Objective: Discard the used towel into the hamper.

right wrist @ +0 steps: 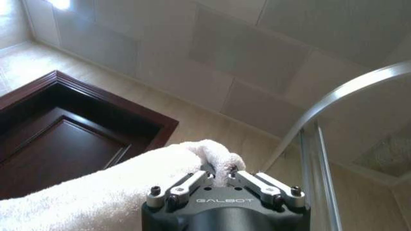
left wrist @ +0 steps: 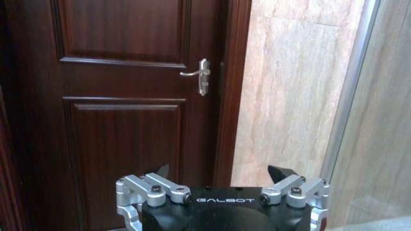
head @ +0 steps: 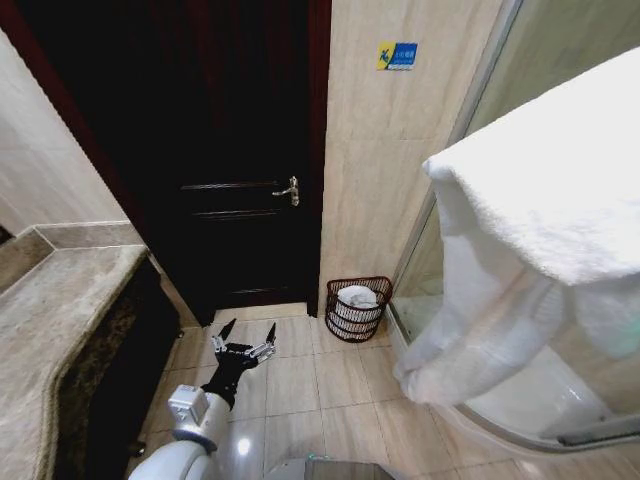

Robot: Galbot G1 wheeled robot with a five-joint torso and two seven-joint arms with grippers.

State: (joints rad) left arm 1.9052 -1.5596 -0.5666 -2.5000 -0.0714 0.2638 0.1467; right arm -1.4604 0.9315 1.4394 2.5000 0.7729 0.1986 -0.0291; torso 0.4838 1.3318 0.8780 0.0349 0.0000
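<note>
— Two grippers, what are they doing?
— Right gripper [right wrist: 222, 179] is clenched on the white towel [head: 540, 230], lifted high near the shower glass [head: 560, 40]. Left gripper [head: 248, 336] hangs low over the floor tiles [head: 320, 400], fingers spread, holding nothing.
— And the hamper [head: 357, 308]?
— On the floor beside the door [head: 230, 150], against the wall; something white, maybe a liner, is inside.
</note>
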